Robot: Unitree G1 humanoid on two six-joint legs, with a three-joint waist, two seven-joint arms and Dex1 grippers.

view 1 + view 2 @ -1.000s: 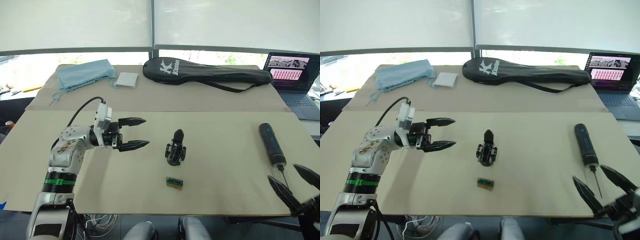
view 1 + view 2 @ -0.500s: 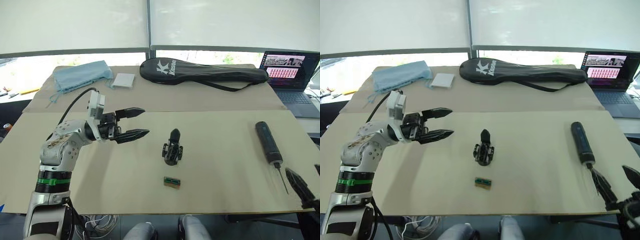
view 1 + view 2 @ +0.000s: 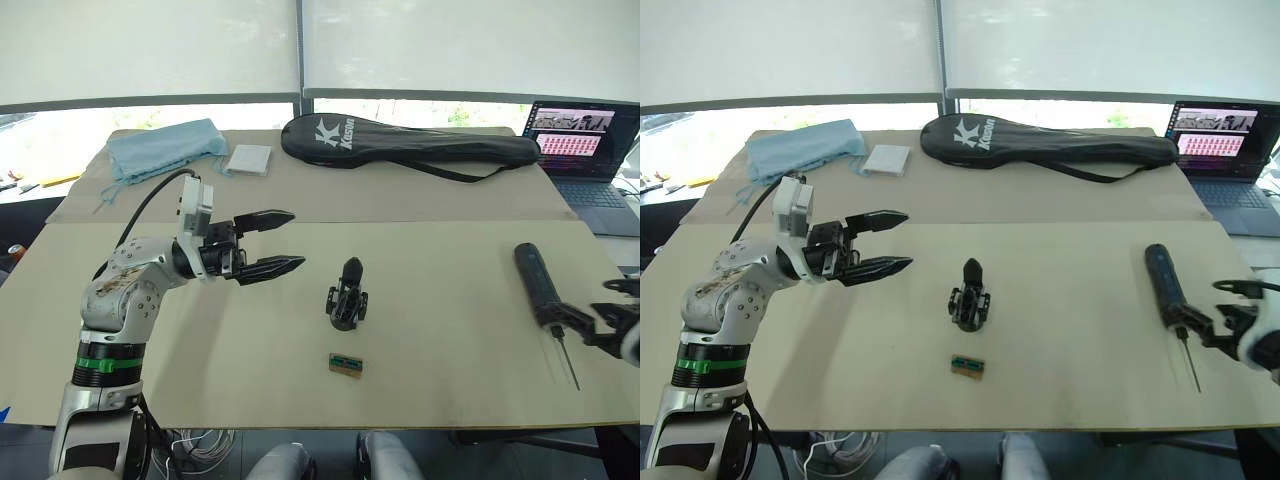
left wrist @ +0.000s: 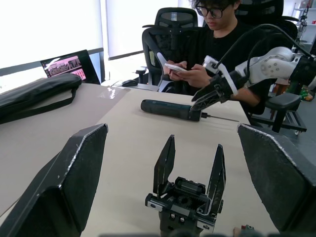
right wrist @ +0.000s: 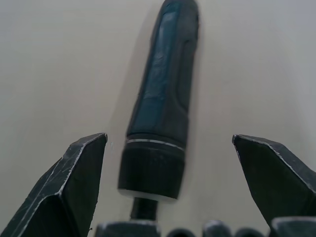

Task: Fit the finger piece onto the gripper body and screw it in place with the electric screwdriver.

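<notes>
At the right edge of the frame the spread right gripper (image 3: 1225,328) straddles the bit end of the electric screwdriver (image 3: 1164,283), whose long axis runs up-frame on the worktop (image 3: 1070,350), while the left gripper (image 3: 883,241), also spread, hangs empty left of the gripper body (image 3: 969,298).

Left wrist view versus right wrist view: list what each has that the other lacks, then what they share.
Left wrist alone: gripper body, open left pincer, racket bag, laptop, seated person. Right wrist alone: pale ring on the tool's collar. Shared: electric screwdriver on the table, open right pincer at its bit end.
</notes>
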